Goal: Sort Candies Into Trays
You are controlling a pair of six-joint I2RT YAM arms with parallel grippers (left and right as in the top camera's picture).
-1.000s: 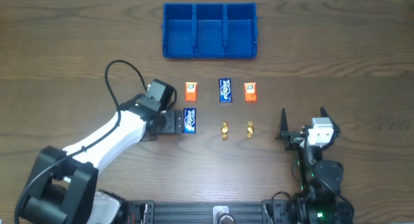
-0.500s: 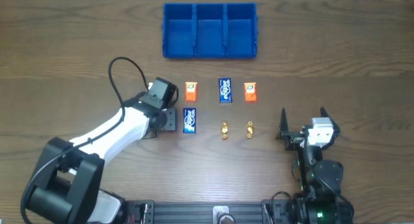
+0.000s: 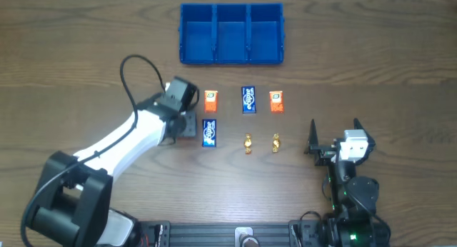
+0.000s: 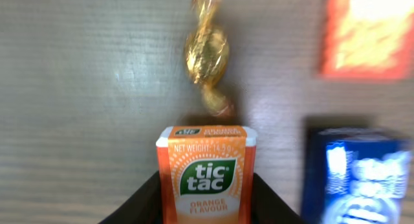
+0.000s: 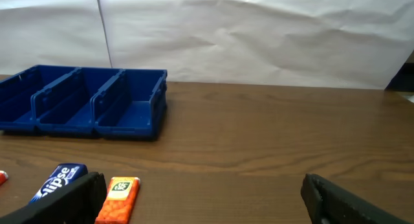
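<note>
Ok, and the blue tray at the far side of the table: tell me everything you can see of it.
The blue tray looks like one piece of hard moulded plastic, a rectangular bin split by two inner walls into three like-sized compartments side by side, open at the top. It sits upright and flat on the wooden table, on the side away from the arm bases. All three compartments are empty. Nothing but the table touches it.
</note>
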